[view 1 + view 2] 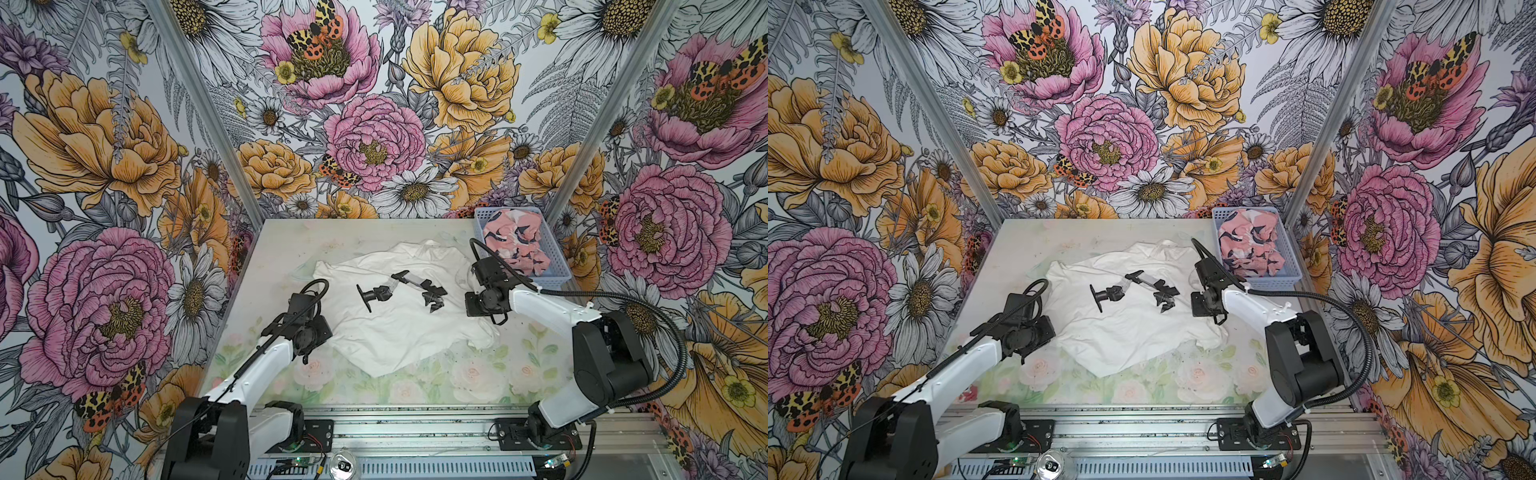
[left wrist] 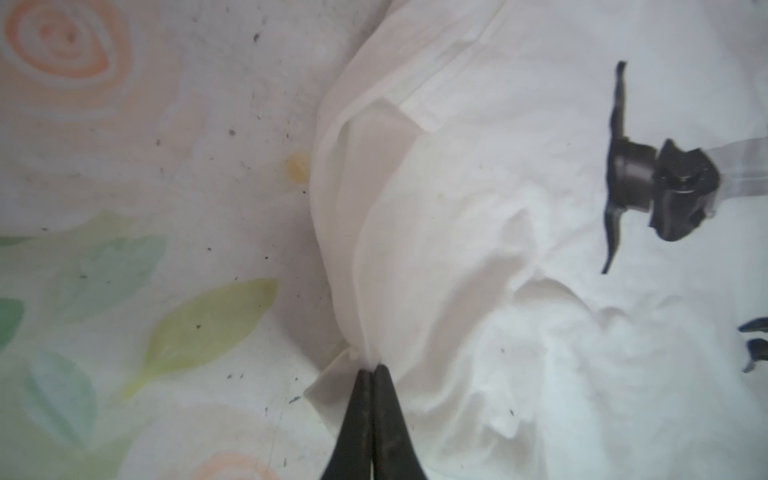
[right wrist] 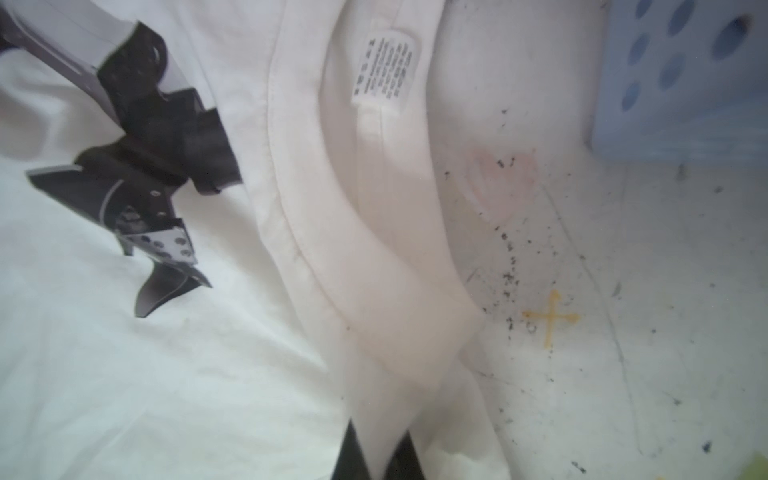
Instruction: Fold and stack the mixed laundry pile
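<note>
White garment (image 1: 399, 332) with a black-grey graphic (image 1: 401, 291) lies spread and rumpled in the middle of the table (image 1: 415, 386), and its sewn-in label (image 3: 384, 70) is too blurred to read. Left gripper (image 2: 372, 372) is pinched tight on its edge, while right gripper (image 3: 378, 453) is clamped on a fold at the neckline. Pink garment (image 1: 515, 241) with navy-and-white blotches sits bunched in the light blue basket (image 1: 550, 279) at the far right corner.

Care label (image 3: 384, 70) on white garment (image 3: 124, 395): illegible

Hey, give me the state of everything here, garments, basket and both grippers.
white shirt: spread on the table, rumpled, not folded.
pink garment: crumpled inside the basket.
basket: upright, filled.
left gripper: shut on the shirt's edge.
right gripper: shut on the shirt's edge.
</note>
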You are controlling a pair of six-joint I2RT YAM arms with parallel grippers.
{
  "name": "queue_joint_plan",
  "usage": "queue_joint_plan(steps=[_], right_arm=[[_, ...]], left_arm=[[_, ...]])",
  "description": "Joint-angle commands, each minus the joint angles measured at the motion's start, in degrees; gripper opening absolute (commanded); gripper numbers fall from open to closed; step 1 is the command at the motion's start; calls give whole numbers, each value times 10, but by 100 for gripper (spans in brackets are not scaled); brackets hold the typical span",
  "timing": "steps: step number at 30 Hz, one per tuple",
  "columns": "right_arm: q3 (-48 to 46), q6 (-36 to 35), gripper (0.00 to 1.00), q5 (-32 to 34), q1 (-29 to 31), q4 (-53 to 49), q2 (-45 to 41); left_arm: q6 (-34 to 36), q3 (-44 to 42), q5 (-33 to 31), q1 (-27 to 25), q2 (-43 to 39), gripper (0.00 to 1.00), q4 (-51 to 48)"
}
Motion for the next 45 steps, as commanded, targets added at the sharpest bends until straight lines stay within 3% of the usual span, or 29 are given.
queue_joint_plan(steps=[1,10,16,20,22,24,28,30,32,35,39,45], right_arm=[[30,7,0,-12,-8,-49,-75],[87,26,0,-25,-14,-206,-243],[156,21,0,-36,-15,-294,-281],[166,-14,0,-20,-17,-280,-228],[155,-26,0,-16,-19,-243,-186],[141,-30,0,-14,-20,-193,-131],[144,-24,0,2,-19,-119,-12],[162,-22,0,20,-19,-105,43],[186,-22,0,32,-19,-103,89],[213,-21,2,32,-20,-104,115],[218,-19,27,31,-19,-110,103],[198,-16,41,21,-19,-131,55]], left_arm=[[5,59,-13,-5,-68,0,-64],[22,210,-39,-41,-144,0,-203],[36,317,-57,-56,-139,0,-252],[67,330,-51,-41,-93,0,-243],[83,305,-19,-15,-59,0,-214],[93,259,28,22,-20,0,-158],[96,191,50,66,73,0,-41],[97,185,53,83,129,36,-10],[96,184,54,91,161,54,2],[69,150,53,93,125,79,0],[16,84,59,81,27,86,-51],[-133,-22,20,-18,-103,66,-114]])
